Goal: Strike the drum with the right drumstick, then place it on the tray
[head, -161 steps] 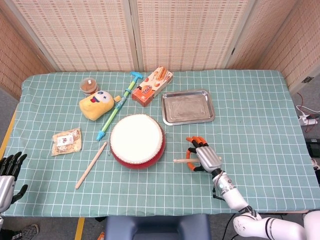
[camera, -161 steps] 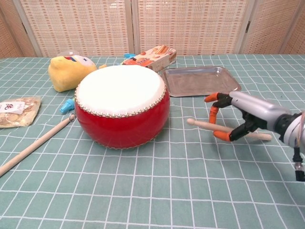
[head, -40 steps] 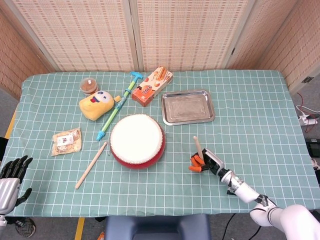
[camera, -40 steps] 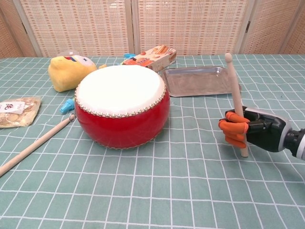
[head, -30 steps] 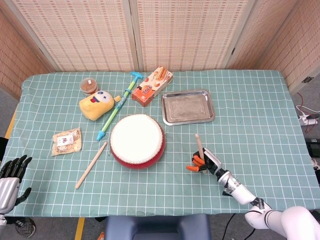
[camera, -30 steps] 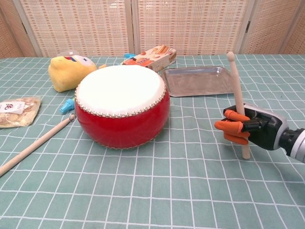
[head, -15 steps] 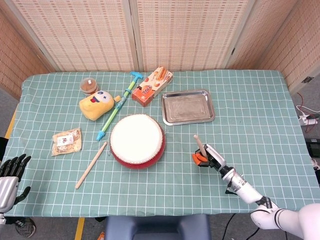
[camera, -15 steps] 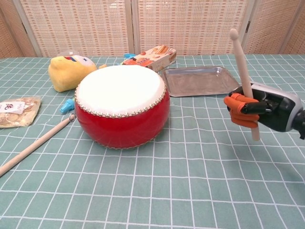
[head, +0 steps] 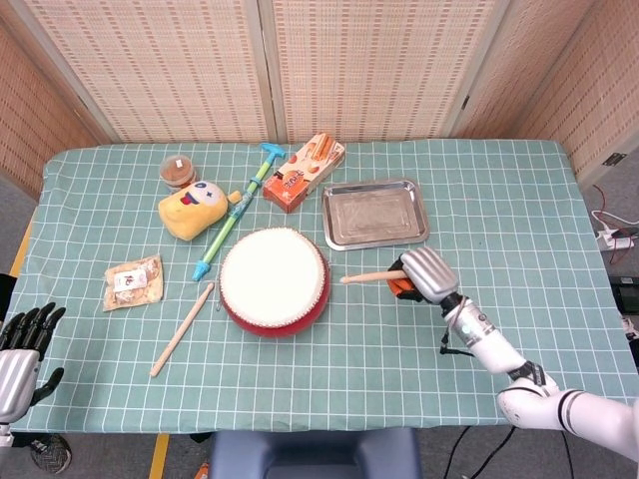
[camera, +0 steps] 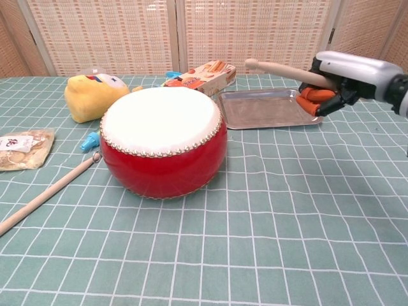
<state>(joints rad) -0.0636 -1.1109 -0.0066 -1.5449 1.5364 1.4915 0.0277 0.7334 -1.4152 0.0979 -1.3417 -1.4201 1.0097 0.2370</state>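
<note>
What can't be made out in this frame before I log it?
- Butt end of the right drumstick: covered by the right hand in both views.
- Left hand: cut off at the head view's left edge, absent from the chest view.
- Print on the snack packet: too small in the head view, cropped in the chest view.
- Brown jar: hidden behind the plush toy in the chest view.

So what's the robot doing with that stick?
The robot's right hand is holding a wooden drumstick up in the air, with its tip pointing toward the red drum. The stick isn't touching the drum. A shiny metal tray sits empty behind the drum. Another drumstick lies on the table beside the drum. The left hand is off at the table's edge, holding nothing.
</note>
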